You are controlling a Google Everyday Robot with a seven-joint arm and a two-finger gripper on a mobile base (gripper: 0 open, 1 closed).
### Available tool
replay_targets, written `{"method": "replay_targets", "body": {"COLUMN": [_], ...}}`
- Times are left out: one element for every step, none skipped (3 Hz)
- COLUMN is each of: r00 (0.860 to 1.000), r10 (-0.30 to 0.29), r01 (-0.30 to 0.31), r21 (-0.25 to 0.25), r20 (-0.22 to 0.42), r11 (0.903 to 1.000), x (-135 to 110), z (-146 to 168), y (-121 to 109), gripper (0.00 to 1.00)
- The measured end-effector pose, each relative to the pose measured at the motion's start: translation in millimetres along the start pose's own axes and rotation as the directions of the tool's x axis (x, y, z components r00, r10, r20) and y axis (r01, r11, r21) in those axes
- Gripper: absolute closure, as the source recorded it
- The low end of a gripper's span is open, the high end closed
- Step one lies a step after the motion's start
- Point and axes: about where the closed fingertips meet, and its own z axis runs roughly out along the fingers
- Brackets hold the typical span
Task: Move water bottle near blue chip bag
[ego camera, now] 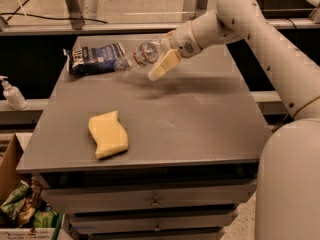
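Observation:
The water bottle (134, 57) is clear ribbed plastic with a white label band. It lies loose on the far part of the grey table (200, 119), its cap end pointing left and down toward the blue chip bag (95, 58). My gripper (159, 59) is open at the bottle's right end, its cream fingers (164, 65) around it. The dark blue chip bag lies flat at the table's far left corner, just left of the bottle and partly behind it.
A yellow wavy sponge (108, 134) lies at the front left of the table. A white pump-dispenser bottle (12, 93) stands on a ledge left of the table. A cardboard box (15, 204) with packets sits on the floor at lower left.

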Motion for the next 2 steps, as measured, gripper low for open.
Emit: {"method": "replay_targets", "body": {"r00": [0.995,0.977], "r10": [-0.056,-0.125], "r01": [0.055,0.123], "r21": [-0.009,-0.021], "r20": [-0.081,-0.173], "r11": [0.9984,0.9922], "x": [8.0,14.2], "z": [-2.3,-6.4], "y": [4.2,6.7], "gripper": [0.00,0.00]}}
